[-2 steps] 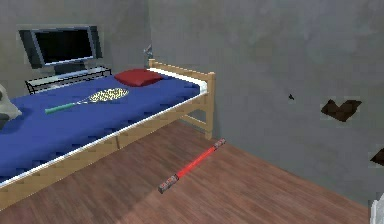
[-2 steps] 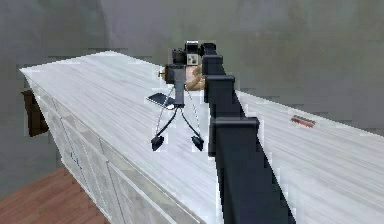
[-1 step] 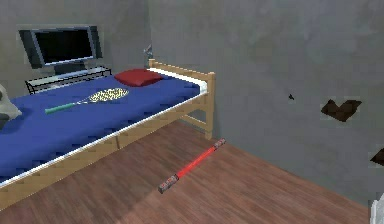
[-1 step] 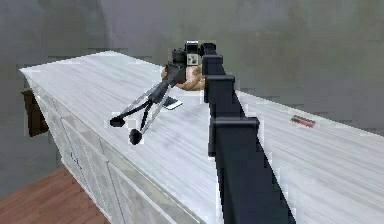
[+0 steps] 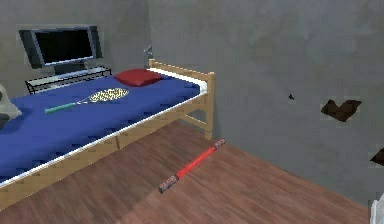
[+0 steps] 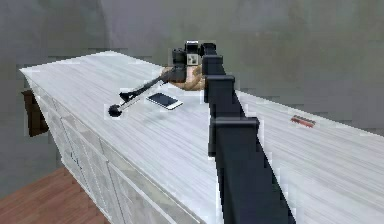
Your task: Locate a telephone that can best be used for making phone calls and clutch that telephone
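The telephone [image 6: 165, 100], a flat white slab, lay on the white counter [image 6: 80, 85] just right of the gripper [image 6: 126, 98] fingertips, while whether the gripper held anything could not be told.

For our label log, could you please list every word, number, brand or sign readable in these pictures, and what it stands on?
No readable text in either view.
Flat white rectangular phone on the pale wooden counter: nothing legible.
Two small white squares on the dark square arm: black marks, not letters.
Dark flat-screen television: blank screen.
Small reddish object on the counter: too small to read.
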